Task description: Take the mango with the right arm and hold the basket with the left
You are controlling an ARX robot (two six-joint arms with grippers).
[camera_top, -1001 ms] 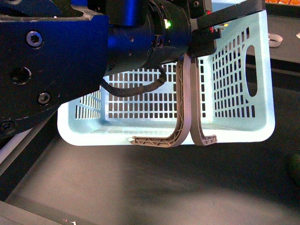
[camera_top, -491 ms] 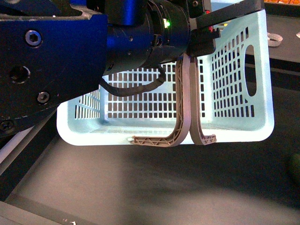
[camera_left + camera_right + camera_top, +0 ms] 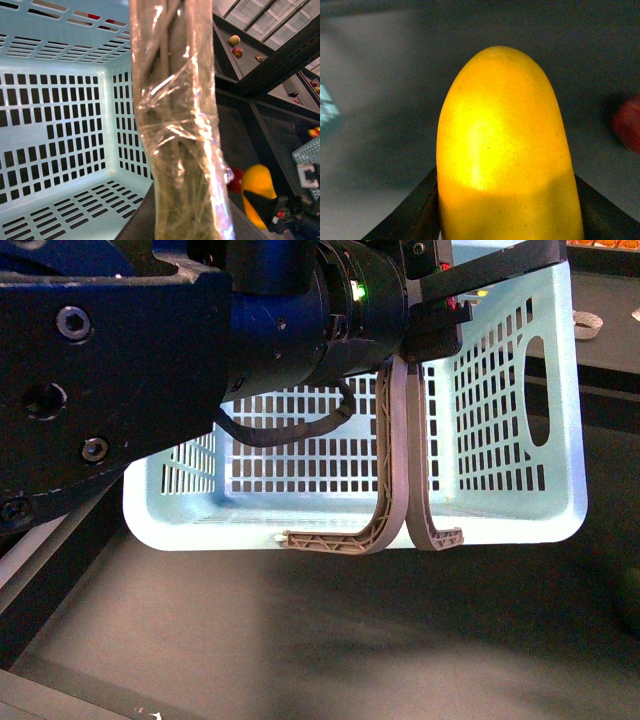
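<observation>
My left end effector [image 3: 428,332] sits at upper centre of the front view, closed on the tops of the two grey-brown handles [image 3: 398,450]. They curve down from it to the near rim of the basket [image 3: 510,440]. The basket is tipped with its open mouth toward the camera and fills the middle of the frame above the dark desk [image 3: 300,640].

In the left wrist view the taped handle [image 3: 175,125] runs down the centre, very close to the lens, with the basket's slotted inside on its left. At lower right of that frame the mango [image 3: 257,190] is in the right end effector [image 3: 274,212], a red apple [image 3: 235,178] just beside it.

In the right wrist view the mango fills the centre. The black fingers [image 3: 415,210] press against both its sides, spread only to the fruit's width.
</observation>
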